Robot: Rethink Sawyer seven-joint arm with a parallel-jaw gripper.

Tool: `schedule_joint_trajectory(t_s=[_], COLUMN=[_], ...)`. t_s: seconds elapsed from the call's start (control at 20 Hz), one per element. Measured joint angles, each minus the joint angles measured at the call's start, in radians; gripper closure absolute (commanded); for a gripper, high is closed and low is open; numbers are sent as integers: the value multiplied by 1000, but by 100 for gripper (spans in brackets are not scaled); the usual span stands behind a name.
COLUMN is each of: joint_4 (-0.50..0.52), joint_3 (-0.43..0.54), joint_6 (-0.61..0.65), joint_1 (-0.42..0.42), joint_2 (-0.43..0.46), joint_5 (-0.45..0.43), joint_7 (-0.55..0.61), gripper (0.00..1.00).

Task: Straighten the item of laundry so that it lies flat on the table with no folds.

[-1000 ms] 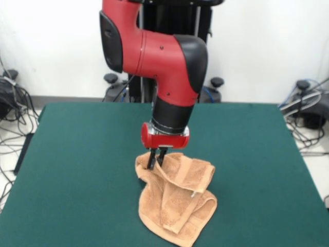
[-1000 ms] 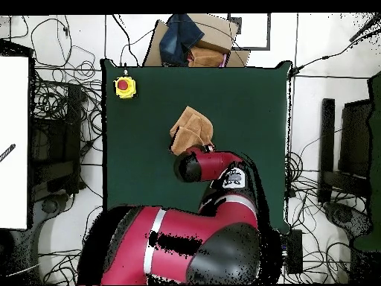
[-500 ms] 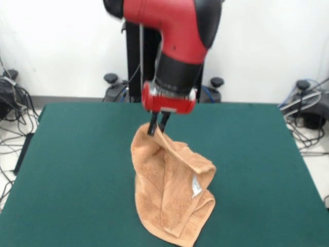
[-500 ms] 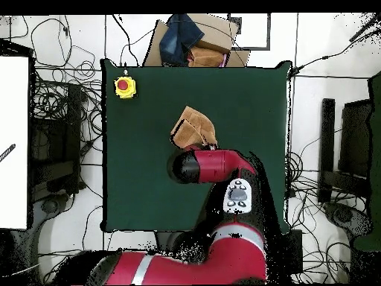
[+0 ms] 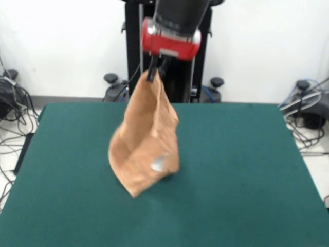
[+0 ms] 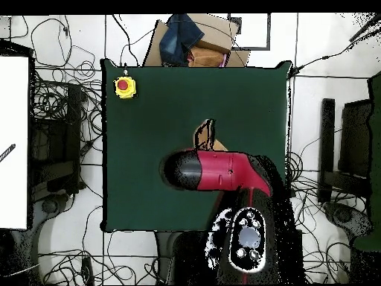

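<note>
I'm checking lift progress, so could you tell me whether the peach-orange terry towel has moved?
Yes: the peach-orange terry towel has risen off the dark green table.

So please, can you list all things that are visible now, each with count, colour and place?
towel: one, peach-orange, hanging from the claw above the table, folded on itself
table: one, dark green top, fills the middle of both views
button box: one, yellow with red button, on a table corner in the overhead view
cardboard and dark cloth: one pile, brown and blue, beyond the table edge
cables: many, black, on the floor around the table
arm: one, red and black, over the table
claw: one, black, shut on the towel's top
</note>
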Motion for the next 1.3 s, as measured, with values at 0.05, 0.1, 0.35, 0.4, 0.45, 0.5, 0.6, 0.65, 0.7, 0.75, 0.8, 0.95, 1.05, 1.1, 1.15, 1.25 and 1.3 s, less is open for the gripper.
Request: schedule_joint_trajectory(t_s=[0.05, 0.1, 0.35, 0.4, 0.45, 0.5, 0.6, 0.65, 0.7, 0.75, 0.8, 0.95, 1.05, 1.1, 1.15, 1.25, 1.3], joint_4=[6, 23, 44, 45, 46, 46, 46, 47, 47, 48, 49, 52, 54, 55, 55, 55, 55], joint_3=[0, 2, 2, 2, 2, 2, 4, 4, 4, 4, 4, 4, 4, 4, 4, 4, 4], joint_6=[13, 42, 97, 106, 115, 139, 169, 173, 174, 174, 174, 174, 174, 174, 174, 174, 174], joint_1=[0, 0, 0, 0, 0, -1, -3, -4, -5, -6, -6, -6, -5, -5, -5, -4, -4], joint_2=[-20, -69, -168, -180, -191, -219, -257, -266, -272, -282, -288, -304, -308, -312, -314, -316, -316], joint_5=[1, 4, 7, 7, 7, 7, 10, 9, 9, 9, 9, 9, 9, 9, 8, 7, 8], joint_7=[0, 0, 0, 0, 0, 0, 0, 0, 0, 0, 0, 0, 0, 0, 0, 0, 0], gripper=[100, 100, 100, 100, 100, 100, 100, 100, 100, 100, 100, 100, 100, 100, 100, 100, 100])
